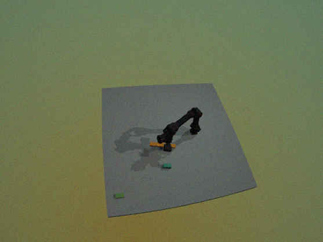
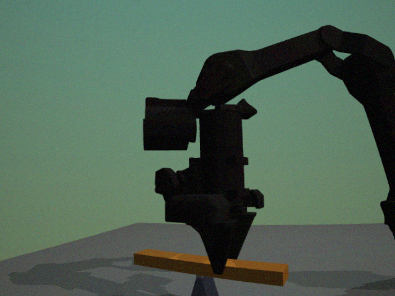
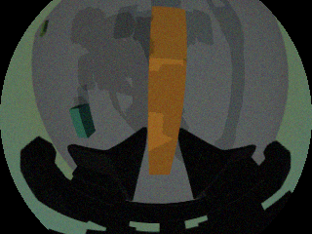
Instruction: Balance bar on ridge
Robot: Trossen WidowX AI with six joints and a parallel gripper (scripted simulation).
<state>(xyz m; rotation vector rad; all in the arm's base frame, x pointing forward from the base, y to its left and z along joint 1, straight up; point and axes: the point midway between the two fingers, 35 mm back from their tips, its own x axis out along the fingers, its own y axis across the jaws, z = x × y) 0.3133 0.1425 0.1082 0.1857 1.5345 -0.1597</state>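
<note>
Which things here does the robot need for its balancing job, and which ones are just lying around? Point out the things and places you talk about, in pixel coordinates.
For the job:
- orange bar [image 1: 155, 144] [image 2: 255, 269] [image 3: 167, 88]
- dark ridge under it [image 2: 205, 287]
- end effector [image 1: 168, 147] [image 2: 226, 266] [image 3: 163, 130], around the bar

Just lying about:
- teal block [image 1: 167, 165] [image 3: 82, 121]
- green block [image 1: 119, 195] [image 3: 44, 27]

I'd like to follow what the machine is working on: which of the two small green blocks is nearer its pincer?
The teal-green rectangular block. The other, a lighter yellow-green block, lies farther off, near a corner of the grey table.
</note>
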